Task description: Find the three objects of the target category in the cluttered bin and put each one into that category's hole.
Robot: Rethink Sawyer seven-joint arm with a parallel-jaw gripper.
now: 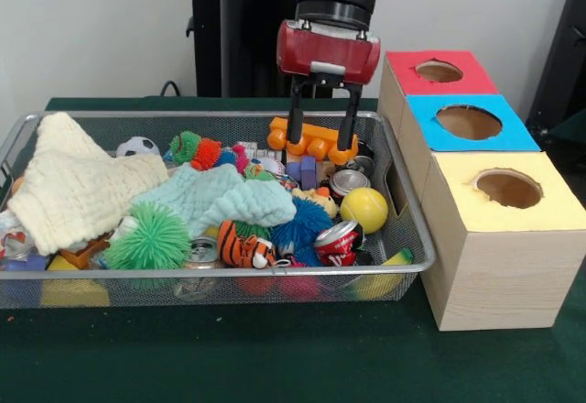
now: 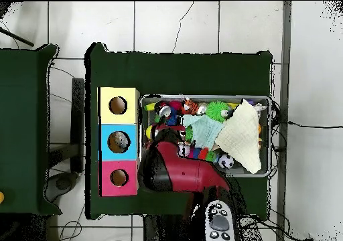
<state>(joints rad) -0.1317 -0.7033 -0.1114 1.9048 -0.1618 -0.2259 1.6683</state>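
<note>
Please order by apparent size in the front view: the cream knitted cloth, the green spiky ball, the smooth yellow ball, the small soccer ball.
1. Cream knitted cloth, largest.
2. Green spiky ball.
3. Smooth yellow ball.
4. Small soccer ball, smallest as seen, but it is partly hidden and farther from the camera, so its rank against the yellow ball is unsure.

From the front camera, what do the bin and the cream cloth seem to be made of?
The bin looks like metal wire mesh: a fine see-through grid with a shiny silver rim. The cream cloth seems soft woven cotton, perhaps muslin: matte, crinkled and loosely folded.
</note>
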